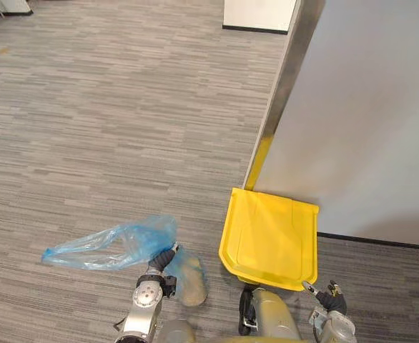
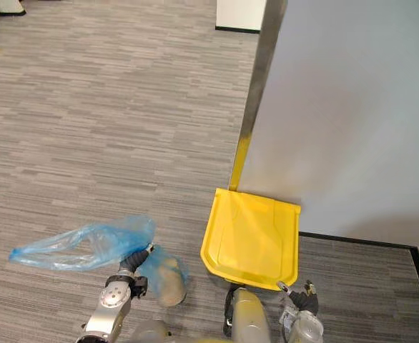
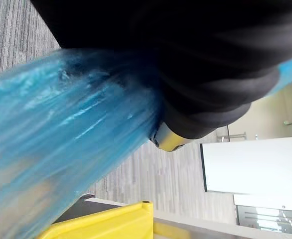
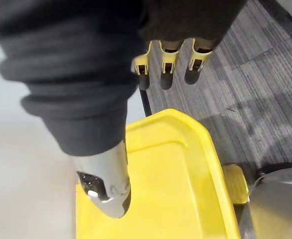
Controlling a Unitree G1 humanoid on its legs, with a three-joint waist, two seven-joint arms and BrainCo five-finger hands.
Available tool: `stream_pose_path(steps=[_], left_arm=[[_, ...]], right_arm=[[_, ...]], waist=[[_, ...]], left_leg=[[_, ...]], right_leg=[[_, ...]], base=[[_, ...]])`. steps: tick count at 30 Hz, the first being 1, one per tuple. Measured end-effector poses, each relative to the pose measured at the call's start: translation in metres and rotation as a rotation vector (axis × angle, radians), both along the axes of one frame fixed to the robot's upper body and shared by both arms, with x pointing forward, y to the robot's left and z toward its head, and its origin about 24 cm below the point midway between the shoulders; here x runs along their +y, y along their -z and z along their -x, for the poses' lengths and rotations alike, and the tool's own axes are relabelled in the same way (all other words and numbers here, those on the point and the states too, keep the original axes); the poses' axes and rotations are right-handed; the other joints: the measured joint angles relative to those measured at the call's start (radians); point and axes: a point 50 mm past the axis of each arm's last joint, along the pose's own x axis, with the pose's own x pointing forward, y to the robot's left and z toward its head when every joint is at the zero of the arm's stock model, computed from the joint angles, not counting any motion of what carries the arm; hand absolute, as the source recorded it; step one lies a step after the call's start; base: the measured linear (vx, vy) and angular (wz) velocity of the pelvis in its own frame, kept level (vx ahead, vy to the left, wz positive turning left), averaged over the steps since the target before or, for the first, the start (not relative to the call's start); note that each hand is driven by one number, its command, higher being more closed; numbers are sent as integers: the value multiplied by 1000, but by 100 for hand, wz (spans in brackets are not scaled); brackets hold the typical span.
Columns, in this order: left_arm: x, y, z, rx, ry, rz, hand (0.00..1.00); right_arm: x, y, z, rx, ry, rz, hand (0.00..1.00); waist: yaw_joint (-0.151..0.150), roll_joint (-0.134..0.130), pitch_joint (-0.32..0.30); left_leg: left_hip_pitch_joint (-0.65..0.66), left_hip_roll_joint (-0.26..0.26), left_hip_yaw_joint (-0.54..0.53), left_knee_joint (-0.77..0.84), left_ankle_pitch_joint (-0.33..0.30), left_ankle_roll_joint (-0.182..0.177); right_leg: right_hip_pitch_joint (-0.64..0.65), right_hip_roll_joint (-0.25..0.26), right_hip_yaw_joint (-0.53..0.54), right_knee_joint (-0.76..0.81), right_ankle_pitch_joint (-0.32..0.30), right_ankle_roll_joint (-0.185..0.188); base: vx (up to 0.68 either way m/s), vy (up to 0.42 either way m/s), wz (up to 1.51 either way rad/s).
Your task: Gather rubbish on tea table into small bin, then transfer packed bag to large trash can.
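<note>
1. Left eye view: the blue bag [image 1: 116, 246] is gripped at its neck by the left hand [image 1: 164, 261], beside the yellow lid [image 1: 270, 236], which lies shut. If released now, the bag would likely land on the lid or the floor [image 1: 88, 107].
2. Right eye view: the bag's loose tail is flung outward and could be snagged.
3. Left wrist view: thin film is bunched at the hand and might be torn.
4. Right wrist view: the right hand [image 4: 168, 59] is held loose and empty over the lid's edge, which could be missed.

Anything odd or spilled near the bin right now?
Nothing spilled. One snag: the large trash can's yellow plastic lid is shut, while the left hand grips the translucent blue plastic rubbish bag over the grey carpet beside it.
</note>
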Motion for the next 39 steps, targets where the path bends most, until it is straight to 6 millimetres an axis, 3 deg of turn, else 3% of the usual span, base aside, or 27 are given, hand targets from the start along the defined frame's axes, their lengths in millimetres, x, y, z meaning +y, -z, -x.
stream_pose_path(steps=[7, 9, 10, 11, 12, 14, 15, 16, 17, 18, 19, 21, 22, 24, 34, 39], left_arm=[[2, 5, 8, 26, -9, -3, 100], [4, 5, 9, 28, -13, -6, 100], [2, 6, 10, 29, -16, 2, 100], [6, 4, 9, 24, -18, -11, 100], [7, 4, 8, 23, -16, -15, 100], [8, 5, 10, 30, -18, -17, 100], [8, 6, 11, 33, -20, -16, 100], [8, 7, 13, 38, -27, -13, 100], [7, 11, 15, 59, -49, 6, 100], [4, 12, 17, 65, -56, 19, 100], [-1, 13, 16, 65, -59, 37, 100], [-4, 20, 21, 102, -53, 46, 100], [-5, 22, 23, 117, -51, 46, 100], [0, 25, 25, 133, -49, 33, 100], [5, 30, 33, 165, -56, 23, 100], [16, 39, 42, 225, -62, -12, 100]], right_arm=[[6, 2, 2, 26, -64, 21, 0], [8, 3, 4, 38, -77, 25, 0], [10, 3, 2, 32, -80, 23, 0], [14, 4, 4, 44, -101, 20, 0], [15, 6, 7, 55, -108, 18, 0], [17, 8, 12, 73, -119, 21, 0], [16, 7, 12, 72, -121, 23, 0], [16, 6, 9, 68, -130, 31, 0], [13, 5, 8, 68, -137, 47, 0], [12, 4, 6, 63, -142, 53, 0], [10, 2, 1, 51, -147, 62, 0], [6, 4, -6, 63, -161, 68, 0], [4, 7, -3, 85, -163, 68, 0], [3, 13, 7, 129, -160, 61, 0], [6, 11, -1, 107, -188, 68, 0], [8, 17, 10, 150, -182, 51, 0]], waist=[[23, -16, -3], [28, -45, 1], [31, -23, -10], [25, -48, -15], [23, -59, -17], [31, -98, -40], [32, -106, -45], [41, -124, -56], [55, -101, -73], [65, -87, -86], [83, -70, -89], [58, -43, -94], [51, -40, -96], [48, -29, -102], [51, -27, -100], [46, -23, -100]], left_leg=[[28, -5, 43, -26, 21, -2], [24, -11, 54, -27, 38, 3], [9, 4, 69, -53, 70, 1], [-3, 3, 67, -71, 98, 2], [-5, 3, 66, -82, 111, -1], [-28, 5, 67, -120, 161, -25], [-36, 7, 70, -127, 170, -29], [-51, 17, 83, -128, 182, -43], [-71, 42, 98, -147, 194, -59], [-80, 50, 102, -165, 203, -52], [-85, 54, 106, -198, 220, -34], [-101, 33, 62, -271, 286, 13], [-101, 15, 59, -300, 309, 11], [-92, 1, 51, -364, 373, 6], [-75, -34, 55, -400, 397, 2], [-49, -62, 55, -484, 428, 16]], right_leg=[[34, 6, 15, -60, 72, 6], [34, 2, 38, -98, 112, 28], [22, 17, 53, -95, 127, 40], [-4, 6, 67, 84, 68, 30], [-1, -3, 68, 155, 38, 32], [44, -58, 71, 324, -56, 59], [63, -78, 71, 330, -76, 71], [92, -87, 61, 259, -131, 108], [124, -37, 43, 124, -167, 102], [135, -10, 47, 43, -175, 83], [148, 20, 55, -59, -161, 15], [157, 47, 46, -166, -90, 1], [166, 54, 36, -207, -67, -3], [188, 58, 13, -272, -29, -6], [236, 34, 7, -347, 33, 27], [249, 21, 16, -394, 48, 41]], base=[[-132, -9, -4], [-251, -16, -19], [-277, -62, -14], [-271, -84, -9], [-247, -90, -1], [-224, -193, -10], [-170, -292, -26], [-118, -285, -49], [-112, -274, -65], [-86, -226, -80], [-67, -149, -63], [-102, -118, -15], [-102, -78, 19], [-64, -65, 33], [-84, 59, 9], [-50, 64, 5]])
